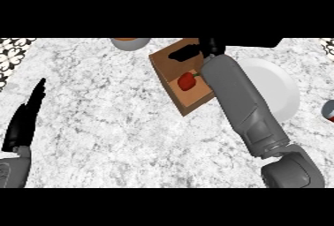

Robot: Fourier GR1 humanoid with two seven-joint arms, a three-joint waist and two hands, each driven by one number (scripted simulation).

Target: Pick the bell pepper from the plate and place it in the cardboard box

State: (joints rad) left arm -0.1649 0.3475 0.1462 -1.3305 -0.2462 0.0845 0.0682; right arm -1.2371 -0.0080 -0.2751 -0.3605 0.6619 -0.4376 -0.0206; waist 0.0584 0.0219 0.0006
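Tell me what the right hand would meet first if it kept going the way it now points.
Probably nothing on the counter: the right hand points up-left over the cardboard box, toward the far edge, near the bowl. Height is unclear.

The bell pepper (pixel 187 81) is red with a short green stem at its upper right, and it lies inside the cardboard box (pixel 171 86), on the box's brown floor. The box is open-topped and sits skewed on the far part of my counter (pixel 104 114). Just right of the box lies the white round plate (pixel 277 86), partly hidden behind my right forearm.
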